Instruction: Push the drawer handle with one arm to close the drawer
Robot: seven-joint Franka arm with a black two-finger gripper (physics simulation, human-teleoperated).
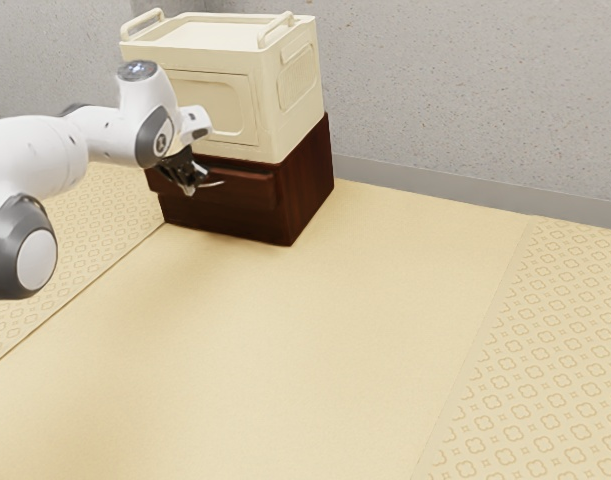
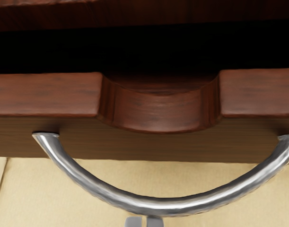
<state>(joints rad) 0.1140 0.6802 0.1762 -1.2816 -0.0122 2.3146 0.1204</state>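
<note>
One drawer (image 2: 45, 94) stands ajar; on its front, one arched handle (image 2: 163, 205); before it, one gripper (image 1: 194, 188), closed, empty.

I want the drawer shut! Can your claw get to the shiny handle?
Probably yes: my claw looks right beside the shiny handle, and I see nothing in the way between them.

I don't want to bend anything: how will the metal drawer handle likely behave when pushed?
The handle looks stiff: a metal bar joined to the drawer front at both ends, so it should pass the push on with little flex. Its surface is shiny and curved, so the pincer might slip sideways along it.
</note>
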